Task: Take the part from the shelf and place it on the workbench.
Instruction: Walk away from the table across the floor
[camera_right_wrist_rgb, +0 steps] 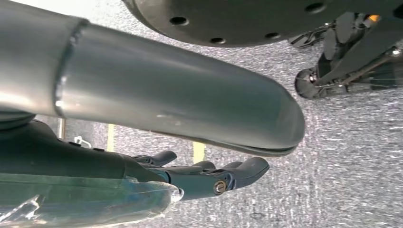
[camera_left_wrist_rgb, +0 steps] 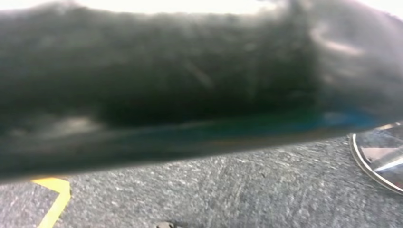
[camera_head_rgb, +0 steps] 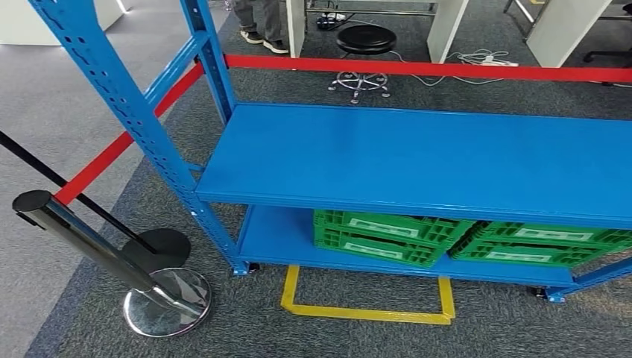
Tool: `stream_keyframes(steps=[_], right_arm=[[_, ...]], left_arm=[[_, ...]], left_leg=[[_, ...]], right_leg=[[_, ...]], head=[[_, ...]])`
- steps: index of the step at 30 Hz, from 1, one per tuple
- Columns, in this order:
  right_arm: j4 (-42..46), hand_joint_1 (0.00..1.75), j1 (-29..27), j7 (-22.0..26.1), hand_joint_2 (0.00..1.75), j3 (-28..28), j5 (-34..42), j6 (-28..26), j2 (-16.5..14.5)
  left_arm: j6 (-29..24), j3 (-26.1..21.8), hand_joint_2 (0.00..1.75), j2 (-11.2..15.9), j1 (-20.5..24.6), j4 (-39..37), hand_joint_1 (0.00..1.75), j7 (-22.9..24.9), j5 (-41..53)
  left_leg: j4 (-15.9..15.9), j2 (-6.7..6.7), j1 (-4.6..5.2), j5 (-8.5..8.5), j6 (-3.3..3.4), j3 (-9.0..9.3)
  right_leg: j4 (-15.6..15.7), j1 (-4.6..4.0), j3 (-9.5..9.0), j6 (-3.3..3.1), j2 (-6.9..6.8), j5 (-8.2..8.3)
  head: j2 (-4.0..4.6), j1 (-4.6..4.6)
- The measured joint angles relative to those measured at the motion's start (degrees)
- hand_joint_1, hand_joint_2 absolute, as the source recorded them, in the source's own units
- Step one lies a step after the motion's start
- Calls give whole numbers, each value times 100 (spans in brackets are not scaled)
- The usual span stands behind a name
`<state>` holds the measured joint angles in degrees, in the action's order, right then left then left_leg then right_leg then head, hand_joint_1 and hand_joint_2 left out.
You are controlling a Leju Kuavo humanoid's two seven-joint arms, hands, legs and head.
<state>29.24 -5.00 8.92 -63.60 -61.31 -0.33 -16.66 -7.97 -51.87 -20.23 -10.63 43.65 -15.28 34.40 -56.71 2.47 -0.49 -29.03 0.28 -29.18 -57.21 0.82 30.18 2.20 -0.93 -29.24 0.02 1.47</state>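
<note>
Grey carpet, blue shelf (camera_head_rgb: 417, 156) mid-frame, top bare. My right hand (camera_right_wrist_rgb: 209, 175) hangs by my side, fingers loosely extended, empty; left fingers: cannot tell.

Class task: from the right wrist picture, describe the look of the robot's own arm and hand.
The right hand has dark grey, rounded fingers with a small brass-coloured screw at one joint. Above it runs a smooth silver tube, seamed by a weld line.
</note>
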Motion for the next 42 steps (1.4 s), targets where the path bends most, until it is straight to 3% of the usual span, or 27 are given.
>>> stream_keyframes(steps=[1,3,5,7,8,9,10,11,13,14,16,19,21,23,24,25,26,28,30,33,35,36,39,40,41,42], right_arm=[[1,0,1,3,0,-10,-4,0,-1],[3,0,-1,9,0,-26,-25,-1,-7],[4,0,4,11,0,-38,-81,-3,-14],[5,0,9,12,0,-49,-141,-10,-15],[5,0,10,11,44,-56,-156,-13,-15],[5,0,9,10,87,-62,-167,-18,-15],[5,0,9,3,131,-68,-179,-21,-15],[5,0,9,-10,175,-73,-201,-29,-15],[5,0,12,-55,175,-77,-270,-61,-17],[5,0,16,-78,175,-78,-313,-77,-19],[5,0,22,-110,175,-80,-378,-96,-21],[5,0,21,-124,175,-82,-404,-105,-13],[3,0,22,-131,175,-31,-361,-109,3],[-14,0,21,-154,175,102,-228,-107,26],[-30,0,10,-170,175,185,-131,-106,38],[-52,0,-7,-190,175,273,-20,-105,46],[-76,0,-31,-208,175,359,96,-104,55],[-125,0,-87,-233,175,556,340,-103,67],[-171,0,-120,-255,175,760,571,-103,77],[-214,0,-167,-304,175,1093,955,-103,99],[-225,0,-195,-331,175,1327,1218,-99,130],[-227,0,-195,-342,175,1450,1350,-97,151],[-223,0,-159,-379,175,1794,1711,-93,231],[-217,0,-142,-395,175,1904,1827,-92,264],[-205,0,-119,-409,175,2015,1946,-90,296],[-186,0,-91,-423,175,2135,2073,-87,331]], left_arm=[[26,1,0,2,0,0,0,-1,-48],[59,9,87,4,-1,0,0,1,-137],[65,40,175,9,-4,0,0,15,-226],[45,82,175,15,-14,0,0,49,-265],[33,99,175,16,-23,0,0,66,-261],[25,115,175,17,-34,0,0,77,-252],[24,130,175,17,-45,0,0,81,-241],[39,151,175,17,-57,0,0,80,-225],[102,206,175,20,-80,2,0,62,-177],[139,235,175,20,-90,5,0,50,-153],[179,270,175,20,-105,11,0,34,-128],[194,302,175,7,-134,16,0,22,-126],[205,391,175,10,-135,17,0,22,-151],[217,549,175,38,-115,17,0,49,-233],[226,635,175,58,-96,17,0,73,-294],[233,715,175,81,-69,17,0,99,-354],[243,795,175,106,-38,17,0,127,-416],[268,966,175,161,29,17,0,180,-540],[294,1134,175,223,82,16,0,230,-660],[324,1383,175,326,123,12,0,322,-849],[341,1561,175,394,127,-12,0,382,-981],[352,1654,175,432,123,-44,0,413,-1048],[391,1892,175,539,81,-210,0,500,-1231],[404,1965,131,575,49,-282,0,530,-1289],[415,2044,87,610,11,-363,0,560,-1350],[424,2130,44,651,-32,-452,0,590,-1415]], left_leg=[[-6,1,7,-3,-29,4],[-28,-7,-12,-28,-88,10],[-284,-69,-26,-230,-143,-86],[-974,-146,-28,-617,-169,-390],[-1354,-167,-28,-774,-170,-567],[-1578,-175,-26,-812,-162,-679],[-1614,-179,-22,-734,-144,-709],[-1432,-184,-16,-548,-115,-641],[-739,-227,9,-114,-32,-355],[-419,-251,18,1,2,-226],[-150,-279,38,19,34,-136],[-75,-262,28,50,95,-132],[-31,-239,4,80,142,-121],[-25,-210,4,84,156,-127],[-26,-194,7,84,156,-129],[-26,-181,8,84,155,-127],[-27,-175,7,81,151,-120],[-29,-172,5,70,126,-92],[-49,-171,27,54,67,-86],[-66,-167,33,63,-26,-104],[-190,-175,15,-49,-84,-150],[-411,-181,8,-204,-110,-244],[-1491,-191,-3,-742,-148,-728],[-1681,-192,-3,-768,-144,-816],[-1645,-193,-2,-671,-129,-797],[-1409,-194,2,-485,-102,-683]], right_leg=[[11,-14,4,-44,8,-13],[10,-14,2,-117,29,-5],[23,0,-15,-180,49,11],[24,-5,-26,-218,62,15],[22,-15,-28,-231,72,14],[21,-27,-34,-239,87,8],[20,-39,-45,-245,107,4],[20,-50,-62,-248,129,-1],[15,-74,-86,-241,167,-21],[5,-88,-85,-228,183,-34],[-8,-100,-52,-182,198,-40],[-13,-78,-14,-93,193,-46],[-372,-64,164,-37,165,-277],[-1165,-45,549,9,145,-647],[-1489,-37,713,26,144,-742],[-1635,-31,793,38,143,-730],[-1533,-23,753,44,139,-602],[-770,-6,387,44,103,-205],[-132,-9,74,-4,76,-1],[-25,-30,15,-122,96,23],[-12,-24,23,-194,91,48],[-3,-16,29,-230,88,62],[-5,-36,67,-283,87,78],[-6,-46,73,-287,91,80],[-6,-56,73,-289,97,81],[-6,-67,66,-288,105,82]], head=[[0,-6],[0,-11],[0,-32],[0,-65],[0,-73],[0,-73],[0,-74],[0,-74],[0,-73],[0,-71],[0,-66],[0,-65],[0,-33],[0,-9],[0,-12],[0,-12],[0,-11],[0,-11],[0,-15],[0,-31],[0,-43],[0,-56],[0,-84],[0,-85],[0,-85],[0,-85]])
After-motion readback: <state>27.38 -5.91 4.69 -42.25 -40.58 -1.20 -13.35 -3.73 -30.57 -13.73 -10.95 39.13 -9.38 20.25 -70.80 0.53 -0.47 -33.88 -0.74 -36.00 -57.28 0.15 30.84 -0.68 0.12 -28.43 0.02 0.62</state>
